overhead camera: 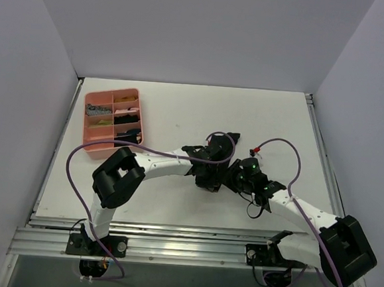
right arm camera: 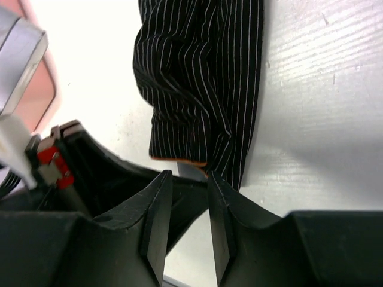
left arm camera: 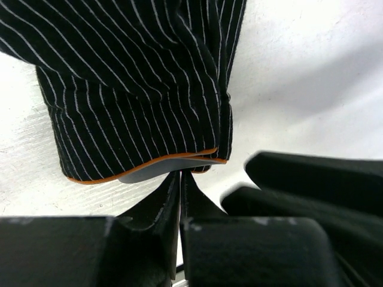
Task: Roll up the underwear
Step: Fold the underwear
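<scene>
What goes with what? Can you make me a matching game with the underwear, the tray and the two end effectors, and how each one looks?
Things:
1. underwear
2. tray
3. left end effector
4. right end effector

Looks:
A. fingers apart, with a gap between them
B. pink, at the far left of the table
C. black with thin white stripes
D. fingers almost pressed together

Pairs: 1-C, 2-B, 3-D, 4-A
</scene>
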